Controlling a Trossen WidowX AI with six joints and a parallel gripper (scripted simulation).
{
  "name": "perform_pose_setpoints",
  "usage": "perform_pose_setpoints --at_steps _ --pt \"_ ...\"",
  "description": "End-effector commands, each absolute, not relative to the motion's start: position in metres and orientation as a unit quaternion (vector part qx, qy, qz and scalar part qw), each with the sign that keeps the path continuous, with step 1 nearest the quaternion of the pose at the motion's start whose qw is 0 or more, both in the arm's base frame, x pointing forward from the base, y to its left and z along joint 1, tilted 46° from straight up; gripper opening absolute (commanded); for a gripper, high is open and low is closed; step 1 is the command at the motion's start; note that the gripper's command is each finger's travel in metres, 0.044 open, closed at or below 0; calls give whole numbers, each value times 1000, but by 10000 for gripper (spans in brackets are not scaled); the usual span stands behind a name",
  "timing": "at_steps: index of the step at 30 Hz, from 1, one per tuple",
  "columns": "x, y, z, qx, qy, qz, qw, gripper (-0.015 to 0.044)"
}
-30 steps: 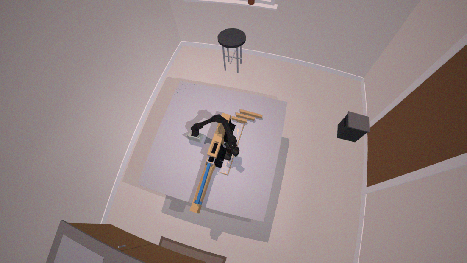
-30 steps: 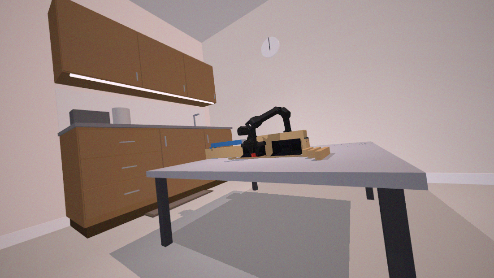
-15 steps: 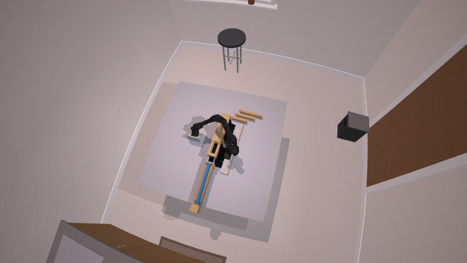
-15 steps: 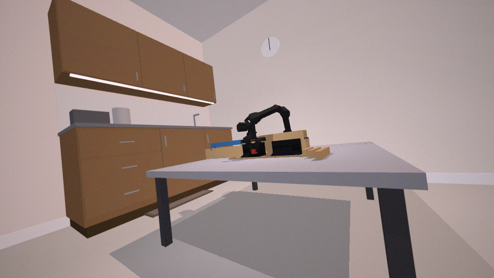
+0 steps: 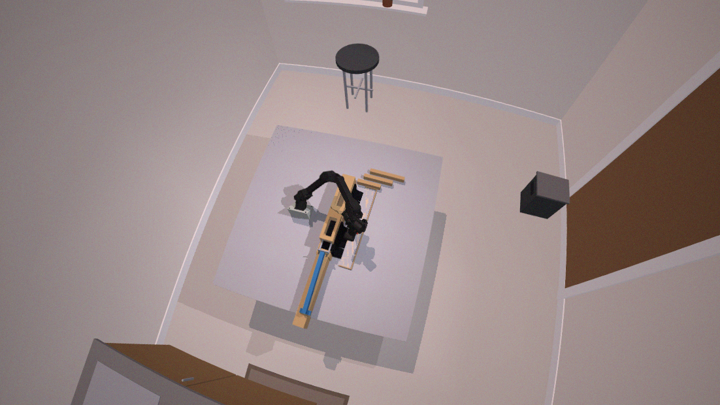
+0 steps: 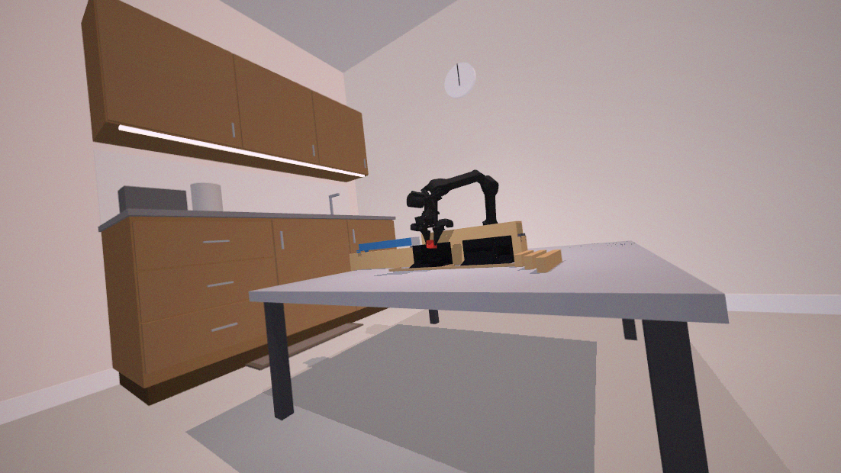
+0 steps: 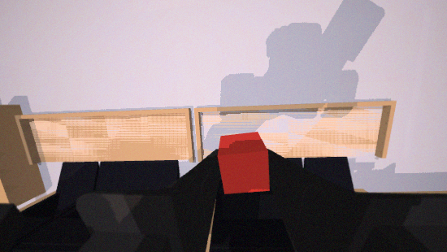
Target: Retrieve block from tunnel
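The small red block (image 6: 430, 244) (image 7: 244, 172) is between the fingertips of my gripper (image 6: 431, 239) (image 7: 241, 154). The gripper is shut on it and points down. In the exterior view the block hangs above the table, in front of the upper part of a black side opening. The wooden tunnel (image 5: 348, 180) (image 6: 456, 248) stands behind it, with windows in its top and dark openings in its side. The blue handle (image 5: 314, 281) (image 6: 385, 244) lies along the wooden channel beyond the tunnel's near end in the top view. My fingers are mostly hidden in the top view.
Two shallow trays with thin wooden rims (image 7: 122, 112) (image 7: 292, 106) lie beside the tunnel's open side. Black panels (image 7: 138, 175) lie between them and the tunnel. Three loose wooden rods (image 5: 386, 176) (image 6: 551, 260) lie by the tunnel's far end. The arm's base (image 5: 300, 212) stands across the tunnel.
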State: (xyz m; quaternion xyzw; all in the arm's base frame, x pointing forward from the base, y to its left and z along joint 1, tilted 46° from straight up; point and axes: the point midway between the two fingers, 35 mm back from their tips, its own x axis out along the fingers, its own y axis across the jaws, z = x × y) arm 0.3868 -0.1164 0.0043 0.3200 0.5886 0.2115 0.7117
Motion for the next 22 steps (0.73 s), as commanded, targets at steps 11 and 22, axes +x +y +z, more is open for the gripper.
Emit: perform_pose_setpoints --at_steps 11,22 --pt "377 -153 76 345 457 148 806 0" --pt "364 -151 75 345 458 148 806 0"
